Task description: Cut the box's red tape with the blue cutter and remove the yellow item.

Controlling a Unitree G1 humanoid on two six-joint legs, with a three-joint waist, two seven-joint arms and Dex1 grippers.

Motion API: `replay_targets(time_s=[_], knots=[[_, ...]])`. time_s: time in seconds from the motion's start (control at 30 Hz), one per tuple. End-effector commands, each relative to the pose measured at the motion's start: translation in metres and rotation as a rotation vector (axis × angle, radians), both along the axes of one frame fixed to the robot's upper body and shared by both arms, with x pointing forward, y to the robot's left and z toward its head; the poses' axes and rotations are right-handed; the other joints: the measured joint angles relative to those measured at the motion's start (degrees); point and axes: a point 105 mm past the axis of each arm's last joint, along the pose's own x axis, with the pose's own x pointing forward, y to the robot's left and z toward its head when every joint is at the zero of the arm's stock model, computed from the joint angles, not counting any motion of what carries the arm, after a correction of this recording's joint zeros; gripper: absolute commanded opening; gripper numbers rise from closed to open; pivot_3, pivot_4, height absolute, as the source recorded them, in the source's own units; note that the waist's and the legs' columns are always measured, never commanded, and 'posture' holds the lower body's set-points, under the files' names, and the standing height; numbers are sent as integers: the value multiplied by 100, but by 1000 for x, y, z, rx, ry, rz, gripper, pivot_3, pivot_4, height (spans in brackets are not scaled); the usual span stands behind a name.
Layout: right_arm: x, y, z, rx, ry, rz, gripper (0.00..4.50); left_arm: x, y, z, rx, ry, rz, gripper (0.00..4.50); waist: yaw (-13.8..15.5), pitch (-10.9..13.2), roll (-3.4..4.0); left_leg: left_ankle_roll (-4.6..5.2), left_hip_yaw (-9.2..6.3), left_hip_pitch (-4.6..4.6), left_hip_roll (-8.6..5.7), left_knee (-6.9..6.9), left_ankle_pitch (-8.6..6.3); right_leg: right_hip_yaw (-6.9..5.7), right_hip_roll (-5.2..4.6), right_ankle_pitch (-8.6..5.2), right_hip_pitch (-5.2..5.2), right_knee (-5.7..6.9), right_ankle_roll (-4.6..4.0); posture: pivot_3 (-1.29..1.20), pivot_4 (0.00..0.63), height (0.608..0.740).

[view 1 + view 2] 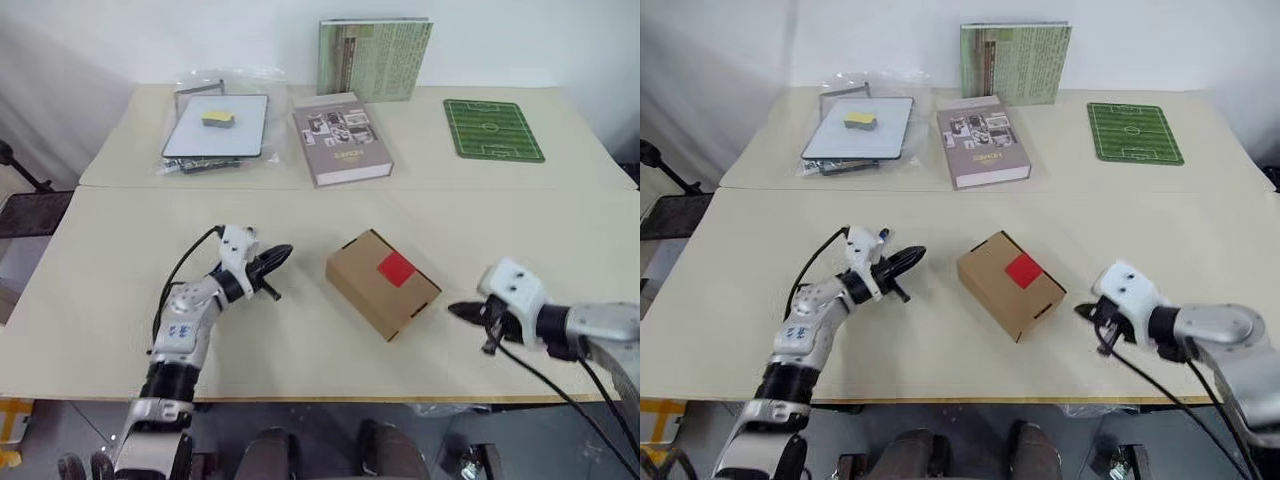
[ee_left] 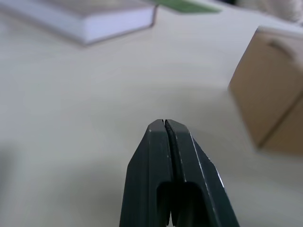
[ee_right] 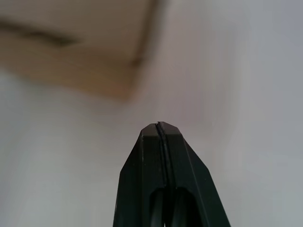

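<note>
We take the box (image 1: 382, 283) as our mark: it lies closed on the bench (image 1: 300, 340), red tape (image 1: 396, 268) on its top face. It looks light and stiff-walled, likely to skid if pushed, so we would steady it by its side walls. Our left pincer (image 1: 278, 257) hovers just left of it, fingers pressed together, empty, pointing level at it. Our right pincer (image 1: 462, 311) sits just right of it, also closed and empty, tipped downward. Beyond the box lies a grey book (image 1: 342, 138).
</note>
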Motion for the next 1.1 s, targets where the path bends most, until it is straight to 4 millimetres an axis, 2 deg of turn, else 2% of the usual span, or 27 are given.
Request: replay_targets(time_s=[0.03,0.23,0.5,0.9,1.1], knots=[[-1,11,10,29,-44,4,0,2,-21,7,0,-45,-87,33,-29,3,-5,0,5,1,-2,0,0,4,1,2,-1,0,0,0,150,740],[-5,27,6,72,-41,-6,0,-10,-60,8,6,-32,-288,33,-3,5,-9,-6,3,3,12,0,3,5,24,4,-2,-3,-7,0,150,740],[-11,31,7,96,-30,-30,0,-39,-77,-2,47,30,-480,33,5,6,-9,-6,2,1,12,3,2,8,24,5,-2,-6,-7,0,150,740],[-34,26,3,100,37,-76,0,-60,-88,-12,66,79,-559,33,15,5,-9,-5,-1,2,14,7,2,15,25,5,1,-4,-8,0,150,740],[-34,9,0,72,16,-144,0,-45,-70,-9,54,77,-438,33,21,5,-9,-5,-1,2,14,10,1,16,25,5,1,-3,-9,0,150,740]])
